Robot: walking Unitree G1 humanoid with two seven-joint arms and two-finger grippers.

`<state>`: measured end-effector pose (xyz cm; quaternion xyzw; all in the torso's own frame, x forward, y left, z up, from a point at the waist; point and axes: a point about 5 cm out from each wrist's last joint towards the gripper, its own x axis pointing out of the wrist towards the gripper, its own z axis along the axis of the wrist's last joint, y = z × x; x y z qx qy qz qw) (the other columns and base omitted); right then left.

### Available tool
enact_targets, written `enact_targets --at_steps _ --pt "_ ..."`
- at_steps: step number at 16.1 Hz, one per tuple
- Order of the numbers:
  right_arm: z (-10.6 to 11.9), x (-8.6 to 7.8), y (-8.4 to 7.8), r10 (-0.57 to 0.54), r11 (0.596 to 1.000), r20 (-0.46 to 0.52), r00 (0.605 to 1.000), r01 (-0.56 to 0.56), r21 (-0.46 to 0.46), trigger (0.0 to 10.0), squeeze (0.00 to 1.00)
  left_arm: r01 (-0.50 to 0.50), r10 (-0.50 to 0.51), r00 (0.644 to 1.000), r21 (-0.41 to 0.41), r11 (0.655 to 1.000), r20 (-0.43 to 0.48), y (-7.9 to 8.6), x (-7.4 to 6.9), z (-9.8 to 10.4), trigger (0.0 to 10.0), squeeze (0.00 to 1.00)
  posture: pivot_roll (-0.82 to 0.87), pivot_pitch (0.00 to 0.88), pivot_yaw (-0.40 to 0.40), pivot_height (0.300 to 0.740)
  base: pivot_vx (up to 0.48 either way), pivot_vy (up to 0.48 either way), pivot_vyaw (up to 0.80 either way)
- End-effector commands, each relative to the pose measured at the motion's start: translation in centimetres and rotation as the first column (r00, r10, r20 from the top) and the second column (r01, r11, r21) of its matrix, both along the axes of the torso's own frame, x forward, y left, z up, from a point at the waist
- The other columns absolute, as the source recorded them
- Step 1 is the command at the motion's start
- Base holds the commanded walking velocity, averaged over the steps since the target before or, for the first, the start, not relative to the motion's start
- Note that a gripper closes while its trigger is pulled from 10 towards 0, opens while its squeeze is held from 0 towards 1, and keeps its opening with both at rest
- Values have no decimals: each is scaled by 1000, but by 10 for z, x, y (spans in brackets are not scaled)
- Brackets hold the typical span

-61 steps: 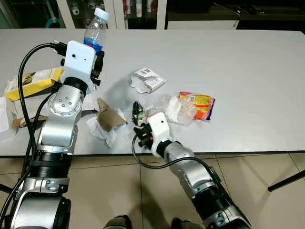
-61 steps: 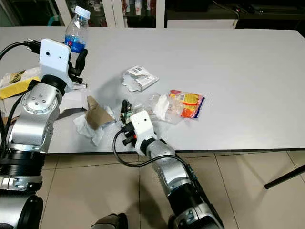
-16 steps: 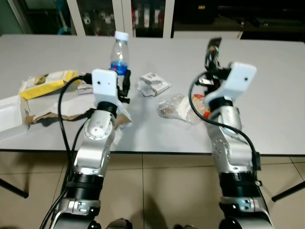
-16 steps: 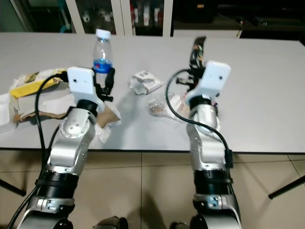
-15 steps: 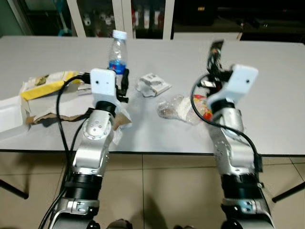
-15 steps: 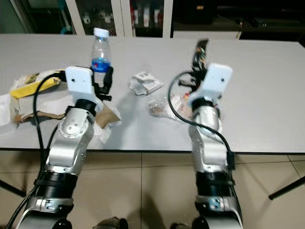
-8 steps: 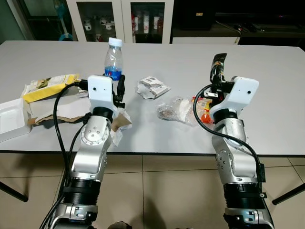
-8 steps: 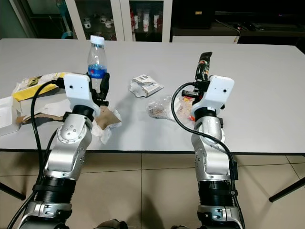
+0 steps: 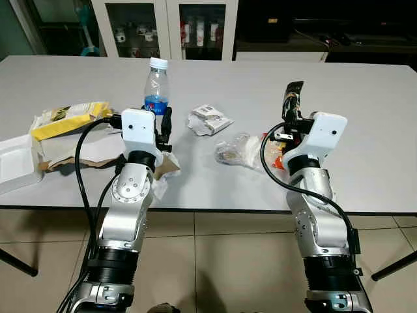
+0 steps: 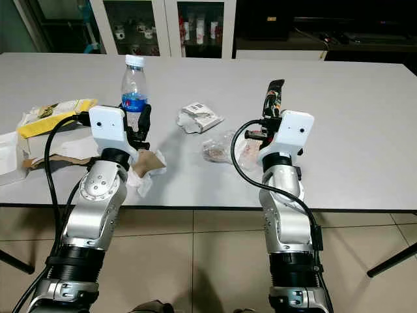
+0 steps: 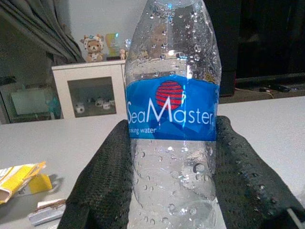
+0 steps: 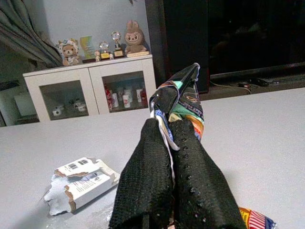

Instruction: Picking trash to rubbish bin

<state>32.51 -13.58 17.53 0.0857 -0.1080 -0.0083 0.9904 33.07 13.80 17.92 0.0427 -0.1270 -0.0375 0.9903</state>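
While the left gripper (image 11: 169,191) clasps the upright bottle (image 9: 155,85) at mid-body above the table (image 9: 365,98), likely light and slippery, the right gripper (image 12: 172,143) pinches a limp wrapper (image 12: 178,98) aloft.

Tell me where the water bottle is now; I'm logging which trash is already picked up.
The water bottle stands upright in the left gripper, held above the table near the yellow packet.

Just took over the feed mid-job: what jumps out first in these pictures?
Both arms are raised over the grey table, each holding trash. The left gripper clamps a clear water bottle with a blue label, upright. The right gripper pinches a dark snack wrapper above the clear plastic bag and other litter.
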Motion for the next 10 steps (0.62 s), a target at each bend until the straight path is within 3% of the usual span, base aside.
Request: enact_targets --at_steps 1,3,10 --pt "2 0 -1 -8 1000 -3 1000 7 -13 10000 0 3 -3 1000 25 1000 -2 0 1 -1 10000 0 22 1 1 740 0 0 0" --pt "0 0 1 -8 1000 -10 1000 8 -10 10000 0 2 -2 1000 65 998 -14 -2 2 -5 10000 0 20 8 0 740 0 0 0" --pt "-2 0 2 -2 1000 -26 1000 2 -3 10000 0 12 -12 1000 39 999 -8 -6 1 -3 10000 0 24 30 -4 740 0 0 0"
